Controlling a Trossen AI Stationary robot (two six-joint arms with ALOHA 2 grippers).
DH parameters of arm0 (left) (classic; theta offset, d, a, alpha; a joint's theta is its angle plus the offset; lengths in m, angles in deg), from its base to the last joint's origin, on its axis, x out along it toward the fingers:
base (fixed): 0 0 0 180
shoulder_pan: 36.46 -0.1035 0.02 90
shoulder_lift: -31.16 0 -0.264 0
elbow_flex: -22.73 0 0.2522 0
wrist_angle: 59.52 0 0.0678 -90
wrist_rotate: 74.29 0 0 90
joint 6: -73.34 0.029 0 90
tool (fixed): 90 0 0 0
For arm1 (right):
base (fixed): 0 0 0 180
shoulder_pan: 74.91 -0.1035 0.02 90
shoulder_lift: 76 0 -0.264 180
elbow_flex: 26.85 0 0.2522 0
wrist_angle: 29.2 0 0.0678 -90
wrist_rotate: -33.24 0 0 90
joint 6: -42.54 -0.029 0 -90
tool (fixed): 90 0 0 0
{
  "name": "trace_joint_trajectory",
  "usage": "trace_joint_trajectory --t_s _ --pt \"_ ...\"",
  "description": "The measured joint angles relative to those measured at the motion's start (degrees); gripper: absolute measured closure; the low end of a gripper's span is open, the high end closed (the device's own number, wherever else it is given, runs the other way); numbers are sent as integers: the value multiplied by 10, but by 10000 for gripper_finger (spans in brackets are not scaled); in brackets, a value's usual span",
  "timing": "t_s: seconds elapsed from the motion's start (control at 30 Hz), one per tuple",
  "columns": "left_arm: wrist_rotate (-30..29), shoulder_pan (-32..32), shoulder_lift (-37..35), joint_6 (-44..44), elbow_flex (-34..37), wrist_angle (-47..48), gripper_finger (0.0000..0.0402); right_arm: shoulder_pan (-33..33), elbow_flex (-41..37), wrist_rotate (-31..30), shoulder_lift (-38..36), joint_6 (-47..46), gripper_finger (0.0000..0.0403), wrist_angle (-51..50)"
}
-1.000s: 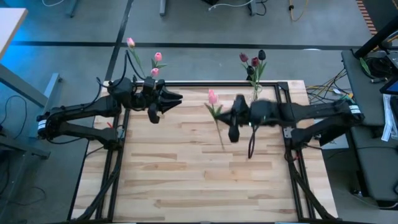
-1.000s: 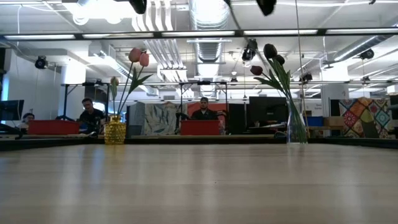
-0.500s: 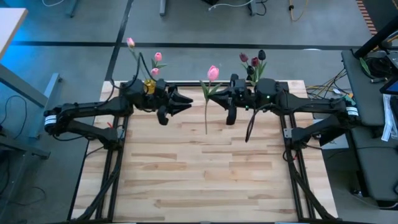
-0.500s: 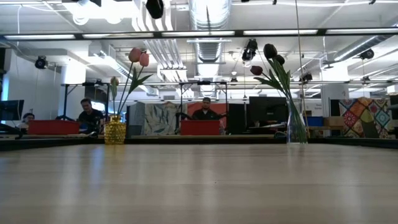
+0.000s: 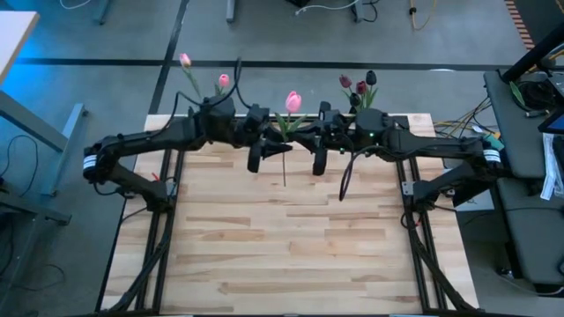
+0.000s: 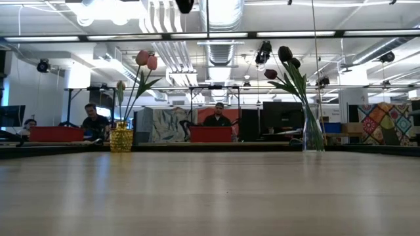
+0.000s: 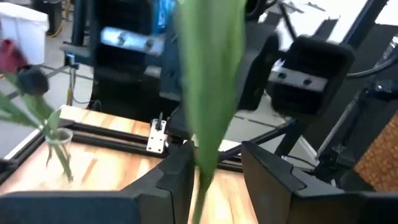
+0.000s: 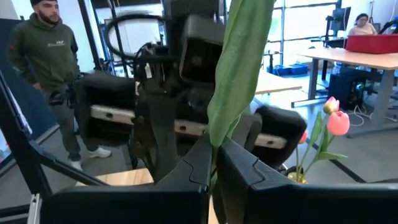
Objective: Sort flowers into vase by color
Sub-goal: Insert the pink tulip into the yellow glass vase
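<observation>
High view, table: a pale wooden table (image 5: 291, 238) with two dark arms reaching toward each other along its far edge.
High view, right gripper (image 5: 318, 165): clenched on the stem of a pink tulip (image 5: 293, 101), held upright above the far middle of the table.
High view, left gripper (image 5: 256, 162): just left of that tulip's stem, fingers parted on either side of it.
High view, vases: pink flowers (image 5: 223, 81) stand at the far left corner, dark maroon flowers (image 5: 360, 86) at the far right corner.

Low view, yellow vase (image 6: 121, 139): far left on the table edge, holding pink tulips.
Low view, clear vase (image 6: 313, 136): far right, holding the maroon tulips.
Low view, room: people (image 6: 96, 120) sit at desks behind the table.

Left wrist view, fingers (image 7: 173, 177): spread apart, with the green stem between them; whether they touch it cannot be told.
Left wrist view, background: the clear vase stands at one side.

Right wrist view, fingers (image 8: 189, 168): pressed together on a green leaf and stem.
Right wrist view, background: the left arm faces the camera, a person in a green hoodie (image 8: 46, 53) stands beyond, pink tulips show at the side.
</observation>
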Motion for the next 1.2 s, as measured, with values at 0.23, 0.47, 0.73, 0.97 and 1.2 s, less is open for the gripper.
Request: trace_joint_trajectory --t_s 0.23,0.47,0.73,0.97,1.2 --pt "10 -1 25 26 -51 25 284 0 6 0 8 5 391 0" --pt "14 -7 9 21 -29 30 285 3 6 -1 3 9 391 0" --pt "21 -10 4 10 -28 29 292 4 6 0 2 7 391 0" --pt "24 -18 -6 10 -27 32 349 4 6 0 2 7 390 1" --pt "19 -23 -6 10 -26 36 394 6 6 -4 5 -33 380 -2"
